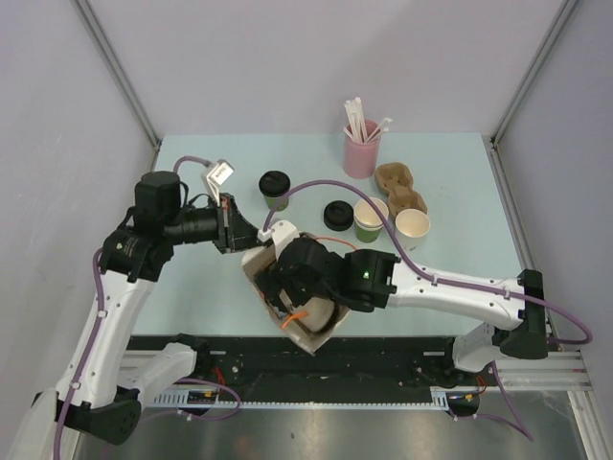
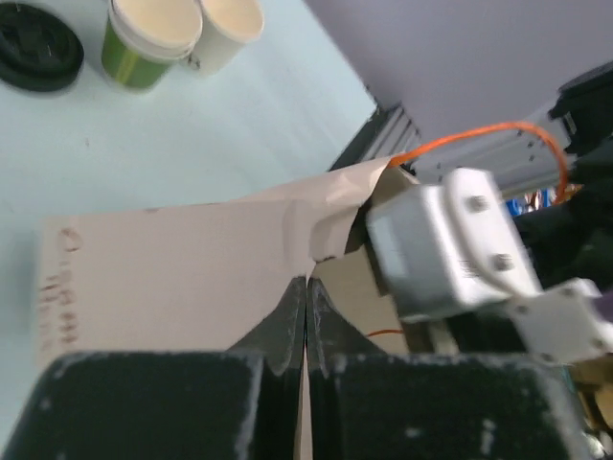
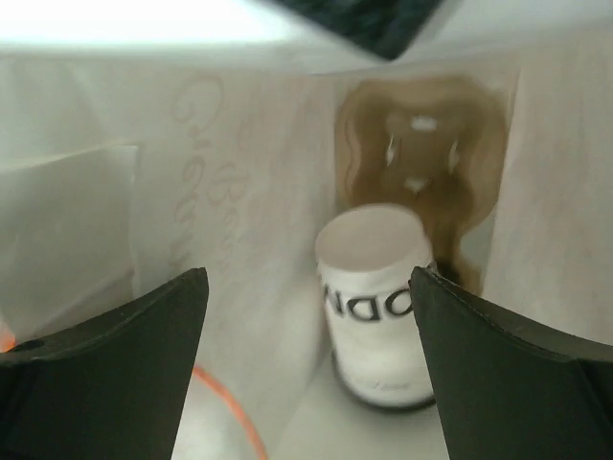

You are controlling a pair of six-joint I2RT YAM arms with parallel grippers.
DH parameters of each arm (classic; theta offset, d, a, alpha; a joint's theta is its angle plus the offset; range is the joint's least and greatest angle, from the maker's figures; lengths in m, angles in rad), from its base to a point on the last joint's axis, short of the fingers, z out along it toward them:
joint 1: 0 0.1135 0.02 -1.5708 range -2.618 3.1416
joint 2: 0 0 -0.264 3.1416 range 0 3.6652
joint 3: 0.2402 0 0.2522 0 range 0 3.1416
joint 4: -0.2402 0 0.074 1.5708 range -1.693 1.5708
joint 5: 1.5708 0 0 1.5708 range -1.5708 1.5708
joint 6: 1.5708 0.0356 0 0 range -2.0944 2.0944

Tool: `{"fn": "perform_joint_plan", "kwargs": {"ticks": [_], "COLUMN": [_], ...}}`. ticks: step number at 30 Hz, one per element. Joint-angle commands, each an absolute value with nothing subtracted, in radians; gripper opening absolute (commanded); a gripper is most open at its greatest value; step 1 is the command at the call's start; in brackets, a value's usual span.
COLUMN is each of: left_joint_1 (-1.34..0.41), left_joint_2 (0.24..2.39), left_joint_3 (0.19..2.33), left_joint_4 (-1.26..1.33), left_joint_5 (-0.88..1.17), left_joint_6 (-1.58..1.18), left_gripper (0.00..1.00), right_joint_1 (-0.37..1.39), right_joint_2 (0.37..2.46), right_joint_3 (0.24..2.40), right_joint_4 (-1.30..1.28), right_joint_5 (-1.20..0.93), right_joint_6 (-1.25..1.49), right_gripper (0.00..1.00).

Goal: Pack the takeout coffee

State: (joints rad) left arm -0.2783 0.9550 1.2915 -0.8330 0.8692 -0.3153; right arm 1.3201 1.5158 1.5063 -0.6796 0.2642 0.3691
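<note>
Paper bag (image 1: 311, 335): thin, pale tan paper, creased at the mouth, standing upright near the front edge of the smooth pale blue-green desk (image 1: 192, 287). Faint lettering ran down one outer wall in the left wrist view, too blurred to read. Looping script showed through the wall from inside, also unreadable.

Left gripper (image 2: 305, 331): black jaws pressed fully together, pinching the bag's rim and holding the mouth up.

Right gripper (image 3: 308, 278): reached inside the bag, its matte black fingers (image 3: 115, 355) spread wide and holding nothing.

White cup (image 3: 374, 316): small tapered paper cup, deep in the bag beyond the fingers. Its flat pale round end faced the camera, and a dark rim sat at its far, lower end. Bold dark block letters wrapped the side and seemed to read "NDON", with the rest lost around the curve. I could not tell whether the right-hand finger touched it.

A brown, lumpy shape (image 3: 421, 163) showed at the bag's far wall. I could not tell whether it lay inside or outside.

Lidded green cup (image 1: 275, 189): small, with a round black plastic lid, upright on the desk behind the bag.

Also on the desk were a loose black lid (image 1: 337, 215), an open green cup (image 1: 369, 220) touching a cream cup (image 1: 412, 225), a brown moulded pulp carrier (image 1: 400, 185) and a pink cup (image 1: 361, 151) of white straws (image 1: 359, 117).
</note>
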Motion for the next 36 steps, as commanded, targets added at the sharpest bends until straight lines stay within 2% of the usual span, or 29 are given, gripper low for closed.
{"fn": "perform_joint_plan", "kwargs": {"ticks": [1, 6, 11, 16, 24, 30, 36], "left_joint_1": [-0.273, -0.270, -0.268, -0.268, -0.268, -0.270, -0.270], "left_joint_2": [0.951, 0.946, 0.951, 0.948, 0.940, 0.931, 0.930], "left_joint_3": [1.220, 1.152, 1.164, 1.183, 1.173, 1.189, 1.192], "left_joint_4": [-0.827, -0.827, -0.827, -0.827, -0.827, -0.827, -0.827], "left_joint_5": [0.878, 0.839, 0.815, 0.796, 0.752, 0.733, 0.736], "left_joint_6": [-0.316, -0.279, -0.215, -0.153, -0.063, -0.028, -0.021], "left_gripper": [0.00, 0.00, 0.01, 0.00, 0.01, 0.00, 0.00], "right_joint_1": [1.354, 1.355, 1.348, 1.353, 1.324, 1.292, 1.272], "right_joint_2": [1.482, 1.523, 1.548, 1.578, 1.745, 1.785, 1.827], "right_joint_3": [1.491, 1.477, 1.473, 1.480, 1.519, 1.522, 1.499], "right_joint_4": [-0.765, -0.805, -0.890, -0.965, -0.943, -0.933, -0.911], "right_joint_5": [0.259, 0.252, 0.172, 0.166, 0.161, 0.141, 0.121], "right_joint_6": [0.420, 0.379, 0.436, 0.500, 0.420, 0.448, 0.485], "right_gripper": [0.91, 0.88, 0.83, 0.83, 0.93, 0.99, 1.00]}}
